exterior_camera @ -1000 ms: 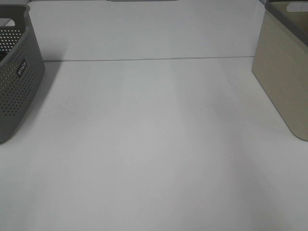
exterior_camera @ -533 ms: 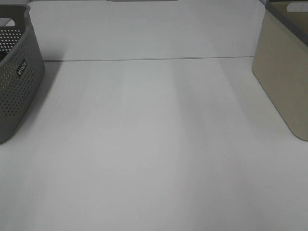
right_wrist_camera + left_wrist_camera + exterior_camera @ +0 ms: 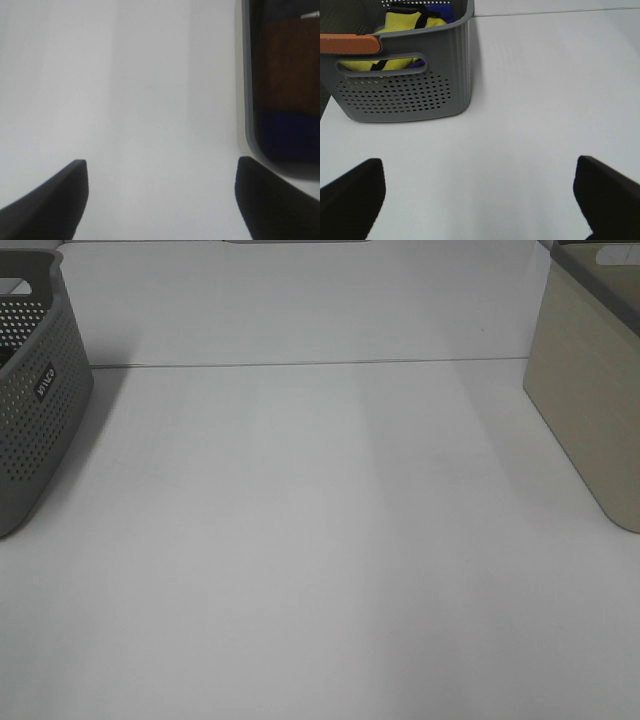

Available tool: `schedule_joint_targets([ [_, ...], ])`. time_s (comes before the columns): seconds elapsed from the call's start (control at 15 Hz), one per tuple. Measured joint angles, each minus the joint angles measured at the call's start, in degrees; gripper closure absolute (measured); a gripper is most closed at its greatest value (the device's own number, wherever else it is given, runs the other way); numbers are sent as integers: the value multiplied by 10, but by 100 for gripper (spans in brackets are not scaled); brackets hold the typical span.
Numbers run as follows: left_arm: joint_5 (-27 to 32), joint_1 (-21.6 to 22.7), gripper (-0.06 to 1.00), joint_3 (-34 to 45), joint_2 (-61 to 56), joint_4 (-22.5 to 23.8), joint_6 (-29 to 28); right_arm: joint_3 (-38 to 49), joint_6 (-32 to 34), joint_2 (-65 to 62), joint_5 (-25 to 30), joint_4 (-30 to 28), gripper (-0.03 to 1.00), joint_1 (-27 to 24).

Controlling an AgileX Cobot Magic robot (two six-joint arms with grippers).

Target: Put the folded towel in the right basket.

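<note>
Small illegible label on grey basket (image 3: pixel 35 390)

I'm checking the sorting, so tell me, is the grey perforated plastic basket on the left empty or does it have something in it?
Not empty. The grey perforated basket holds yellow fabric with something blue-purple behind it.

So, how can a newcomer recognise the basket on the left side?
On the white table, look at its left edge. The grey perforated plastic basket stands there, holding yellow fabric. Unlike the smooth beige basket opposite, its walls are full of small holes.
</note>
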Motion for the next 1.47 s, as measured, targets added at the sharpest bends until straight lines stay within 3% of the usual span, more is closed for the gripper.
schedule_joint_targets([
  [0.53,0,0,-3,0,0,0,0,414,-1,-392,1,-70,21,0],
  [0.6,0,0,-3,0,0,0,0,490,-17,-503,-19,-72,21,0],
  [0.8,0,0,-3,0,0,0,0,541,-28,-615,-70,-72,21,0],
  [1.0,0,0,-3,0,0,0,0,551,-29,-704,-85,-73,21,0],
  [1.47,0,0,-3,0,0,0,0,551,-29,-733,-88,-73,21,0],
])
